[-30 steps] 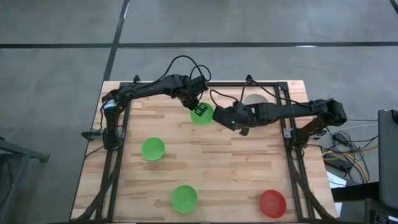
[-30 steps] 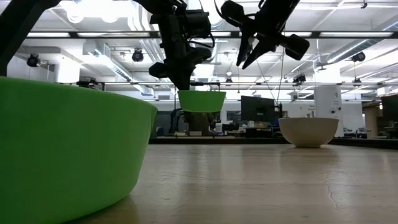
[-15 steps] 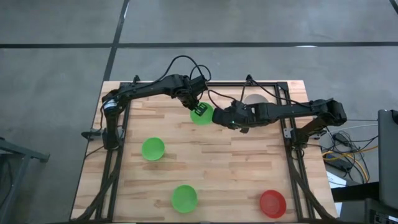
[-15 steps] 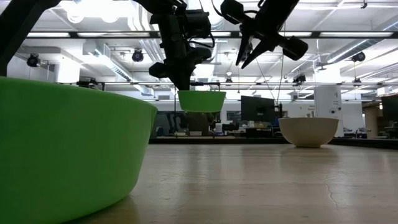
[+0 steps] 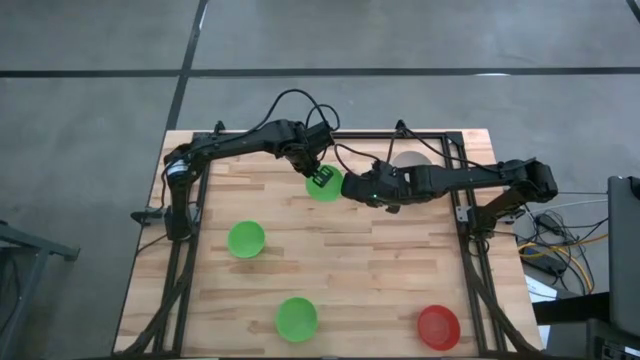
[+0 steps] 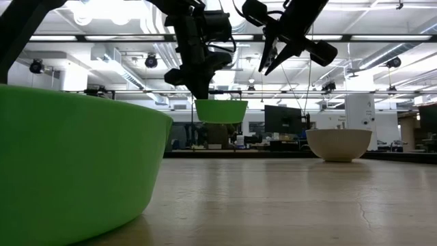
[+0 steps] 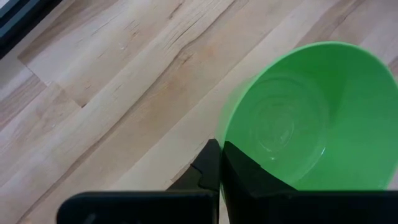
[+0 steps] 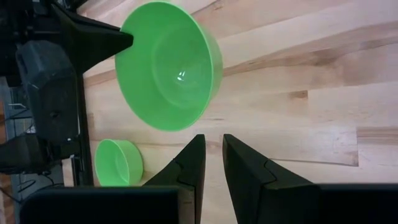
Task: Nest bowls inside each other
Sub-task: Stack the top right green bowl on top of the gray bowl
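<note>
My left gripper (image 5: pixel 318 177) holds a bright green bowl (image 5: pixel 326 186) above the far middle of the table; in the low view this bowl (image 6: pixel 220 111) hangs clear of the wood. My right gripper (image 5: pixel 352 190) hovers in the air just to the right of the bowl, its fingers (image 8: pixel 186 163) a little apart with nothing between them. Two more green bowls (image 5: pixel 246 239) (image 5: pixel 296 317) and a red bowl (image 5: pixel 438 327) stand upright on the table. A pale bowl (image 6: pixel 339 144) stands at the far right, partly hidden under the right arm in the high view. My left gripper pinches the bowl's rim (image 7: pixel 222 140) on the side toward the table's left, one finger inside the bowl and one outside. The fingers come from above, slanting down. The bowl hangs upright and about level below them, lifted clear of the table.
The table has a dark metal frame (image 5: pixel 190 215) along its left and right sides. Bare wood lies in the middle between the bowls. One green bowl (image 6: pixel 75 164) stands right in front of the low camera and fills the left of that view.
My right gripper has rolled a little about the line it points along and has stayed beside the held bowl. The left gripper and the green bowl have kept still.
</note>
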`<state>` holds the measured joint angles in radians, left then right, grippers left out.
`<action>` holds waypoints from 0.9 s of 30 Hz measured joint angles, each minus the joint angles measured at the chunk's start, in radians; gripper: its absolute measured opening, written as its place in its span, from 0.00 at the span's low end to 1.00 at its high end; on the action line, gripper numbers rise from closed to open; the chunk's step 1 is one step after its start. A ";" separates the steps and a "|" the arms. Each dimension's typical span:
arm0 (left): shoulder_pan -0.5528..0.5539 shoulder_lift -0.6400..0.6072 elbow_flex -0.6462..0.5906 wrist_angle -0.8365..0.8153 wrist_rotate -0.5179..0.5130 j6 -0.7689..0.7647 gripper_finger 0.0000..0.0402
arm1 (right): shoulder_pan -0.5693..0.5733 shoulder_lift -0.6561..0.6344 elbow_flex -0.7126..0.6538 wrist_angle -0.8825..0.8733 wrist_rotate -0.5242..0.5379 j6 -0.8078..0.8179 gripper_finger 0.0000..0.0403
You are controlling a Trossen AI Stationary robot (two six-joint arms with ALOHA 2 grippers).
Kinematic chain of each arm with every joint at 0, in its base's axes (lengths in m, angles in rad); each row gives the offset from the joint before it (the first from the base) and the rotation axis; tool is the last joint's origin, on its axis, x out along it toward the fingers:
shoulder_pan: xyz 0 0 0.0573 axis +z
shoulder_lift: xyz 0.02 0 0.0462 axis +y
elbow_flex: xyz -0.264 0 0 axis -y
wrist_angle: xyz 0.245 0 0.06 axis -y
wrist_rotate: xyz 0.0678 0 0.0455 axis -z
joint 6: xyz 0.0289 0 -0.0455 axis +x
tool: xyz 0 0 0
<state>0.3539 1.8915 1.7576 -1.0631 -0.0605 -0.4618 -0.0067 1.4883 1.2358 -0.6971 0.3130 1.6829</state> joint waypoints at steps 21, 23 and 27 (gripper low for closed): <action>-0.005 0.000 0.000 0.001 0.000 0.070 0.01 | 0.000 0.002 0.000 0.000 0.001 -0.231 0.13; -0.005 0.000 0.000 0.001 0.000 0.073 0.01 | 0.000 0.002 0.000 0.000 0.001 -0.215 0.13; -0.005 0.000 0.000 0.001 0.000 0.075 0.01 | -0.004 0.002 0.000 0.000 0.002 -0.219 0.13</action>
<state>0.3489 1.8915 1.7576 -1.0626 -0.0608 -0.3870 -0.0105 1.4906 1.2358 -0.6971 0.3148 1.4642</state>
